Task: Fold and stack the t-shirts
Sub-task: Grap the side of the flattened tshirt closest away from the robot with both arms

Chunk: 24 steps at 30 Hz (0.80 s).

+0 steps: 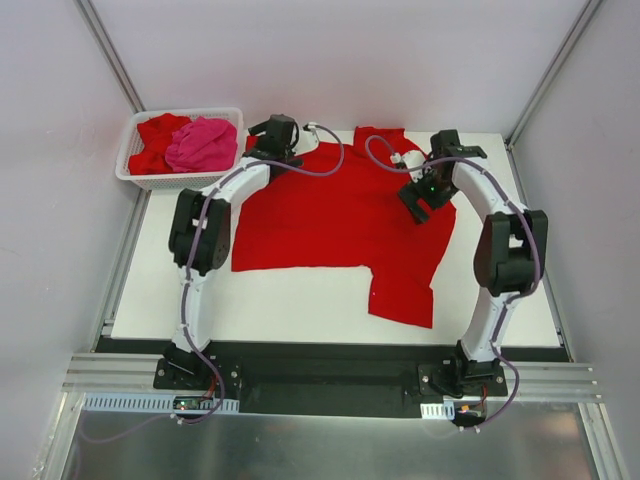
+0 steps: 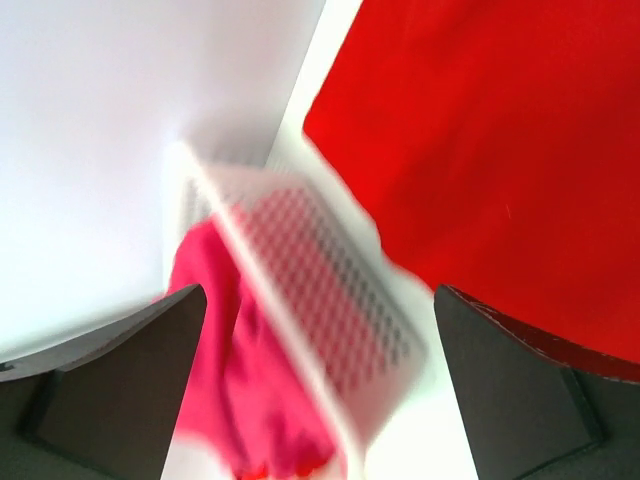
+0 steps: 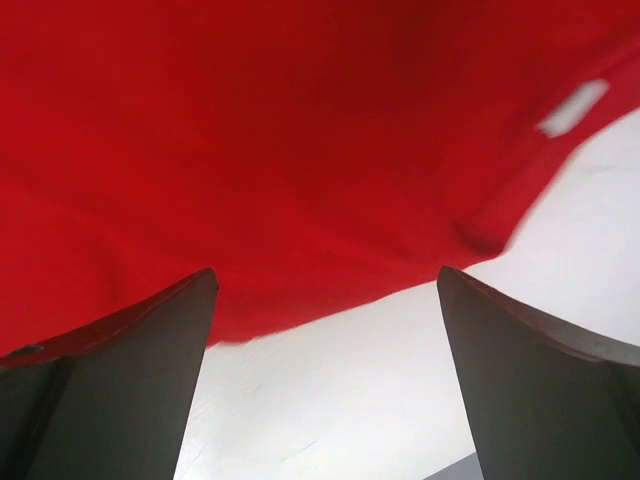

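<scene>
White tabletop (image 1: 300, 300) fills mid-frame, where we have a red t-shirt (image 1: 340, 215) spread nearly flat, limp and light, likely best pinched at hem or shoulder edges, our left gripper (image 1: 272, 135) and right gripper (image 1: 425, 195) both gaping empty near its upper corners, a pink t-shirt (image 1: 203, 143) heaped in the basket (image 1: 180, 183) upper left

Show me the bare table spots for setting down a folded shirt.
Widest: the near strip of table between the red t-shirt's hem and the black rail. Narrower: the left edge below the basket. Crowded: the middle and far side, covered by that shirt; the basket holds crumpled shirts.
</scene>
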Motion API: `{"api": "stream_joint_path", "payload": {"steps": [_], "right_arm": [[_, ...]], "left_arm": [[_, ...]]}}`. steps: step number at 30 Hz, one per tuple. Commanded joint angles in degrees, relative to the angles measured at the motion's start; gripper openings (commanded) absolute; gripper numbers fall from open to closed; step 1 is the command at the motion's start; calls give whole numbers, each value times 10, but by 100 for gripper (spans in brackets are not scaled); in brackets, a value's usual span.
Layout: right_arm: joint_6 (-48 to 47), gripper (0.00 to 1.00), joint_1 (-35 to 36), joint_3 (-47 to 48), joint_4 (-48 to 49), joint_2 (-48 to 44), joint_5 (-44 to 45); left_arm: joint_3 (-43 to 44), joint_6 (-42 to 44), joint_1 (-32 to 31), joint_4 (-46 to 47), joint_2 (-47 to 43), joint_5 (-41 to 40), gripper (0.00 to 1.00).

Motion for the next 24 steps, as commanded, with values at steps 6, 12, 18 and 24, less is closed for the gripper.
{"api": "stream_joint_path", "payload": {"steps": [6, 12, 18, 24], "right_arm": [[-95, 87, 61, -241, -79, -289, -61], [-142, 73, 92, -357, -84, -393, -111], [-224, 76, 121, -442, -124, -464, -173], [-256, 89, 131, -449, -205, -432, -218]], "left_arm": [[-242, -134, -26, -99, -265, 1, 99], [-335, -234, 28, -229, -372, 87, 99], [-384, -246, 55, -278, -430, 108, 99], [-412, -220, 55, -286, -455, 98, 99]]}}
